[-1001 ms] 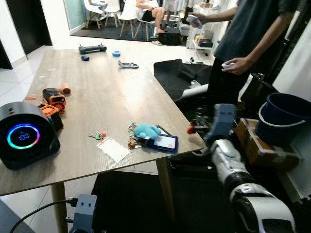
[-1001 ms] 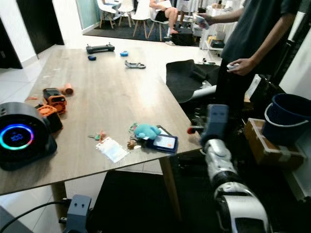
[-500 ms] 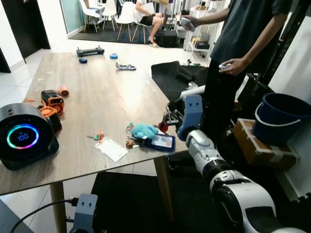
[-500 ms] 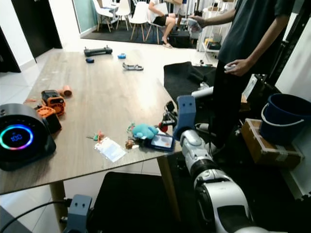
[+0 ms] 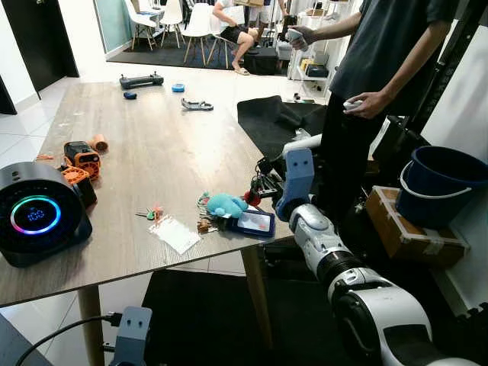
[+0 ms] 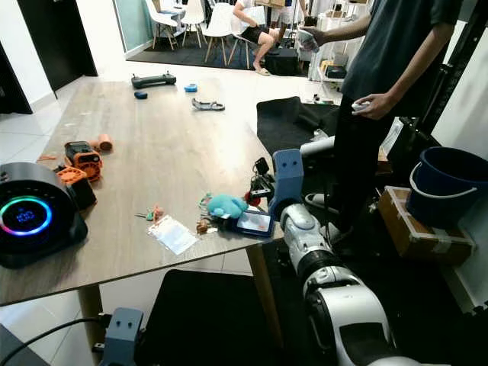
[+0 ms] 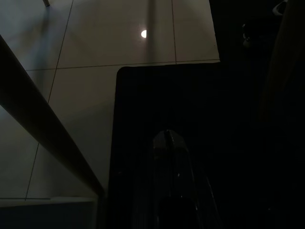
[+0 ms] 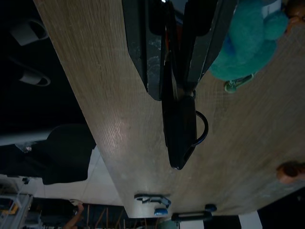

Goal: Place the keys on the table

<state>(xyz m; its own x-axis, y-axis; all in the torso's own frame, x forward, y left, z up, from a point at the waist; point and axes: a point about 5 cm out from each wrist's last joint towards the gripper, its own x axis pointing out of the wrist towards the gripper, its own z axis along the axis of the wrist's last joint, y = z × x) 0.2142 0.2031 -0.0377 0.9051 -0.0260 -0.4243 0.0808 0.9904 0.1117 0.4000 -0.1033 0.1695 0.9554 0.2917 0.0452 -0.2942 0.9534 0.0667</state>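
In the left eye view the right end effector (image 5: 259,185) reaches over the near right edge of the wooden counter (image 5: 168,152), just beside a teal plush toy (image 5: 226,204) and a blue card holder (image 5: 255,223) lying near that corner; a person (image 5: 381,69) stands just beyond the corner, a small device in each hand. The right eye view shows the same reach, with something red and dark pinched at the fingertips, and a round black speaker (image 6: 30,212) with a glowing ring at the counter's left end. The left wrist view is dark: the left end effector (image 7: 167,143) hangs idle beneath the counter over a black mat, its fingers pressed together on nothing. The right wrist view settles the matter — the two fingers are clamped on the keys (image 8: 178,121), a black fob with a ring, held directly over the wood grain but, as far as I can judge, not yet resting on it. So the carry looks done — lowering and letting go remain.
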